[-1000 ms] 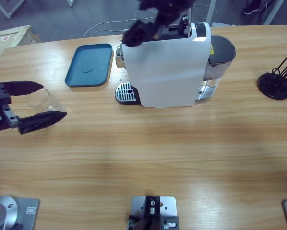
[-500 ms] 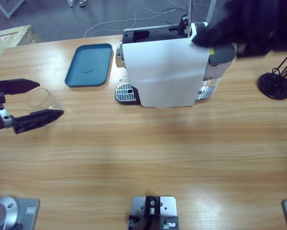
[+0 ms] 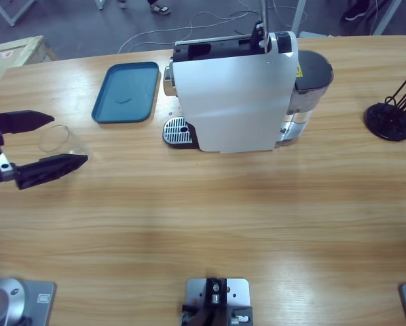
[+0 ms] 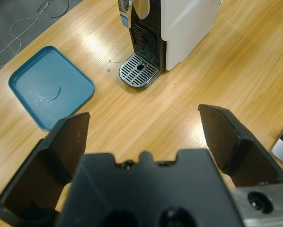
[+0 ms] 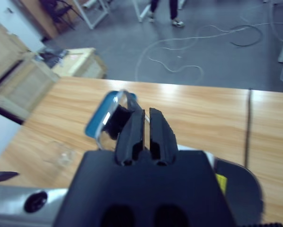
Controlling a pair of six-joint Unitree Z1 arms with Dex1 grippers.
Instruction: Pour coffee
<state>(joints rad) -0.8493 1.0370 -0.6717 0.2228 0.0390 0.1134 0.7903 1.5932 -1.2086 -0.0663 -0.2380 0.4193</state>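
Observation:
No coffee shows in any view. A small clear glass tumbler (image 3: 53,138) rests on the table at the far left and looks empty. My left gripper (image 3: 69,139) is open, one jaw on either side of the glass and not touching it. The left wrist view looks past that open gripper (image 4: 144,116) to the white coffee machine (image 4: 184,23) and its drip grate (image 4: 139,71); the glass is hidden there. The coffee machine (image 3: 237,102) stands at the back middle. My right gripper (image 5: 146,113) is shut on nothing, high above the machine (image 5: 236,184), and is out of the high view.
A blue tray (image 3: 126,92) lies left of the machine, beside the drip grate (image 3: 177,130). A black wire stand (image 3: 392,119) sits at the right edge. A wooden crate (image 3: 13,51) stands beyond the table's back left corner. Cables lie on the floor behind.
The dark arm that hung over the machine's top swept right and left the high view. My left gripper slid slightly left, still open around the glass.

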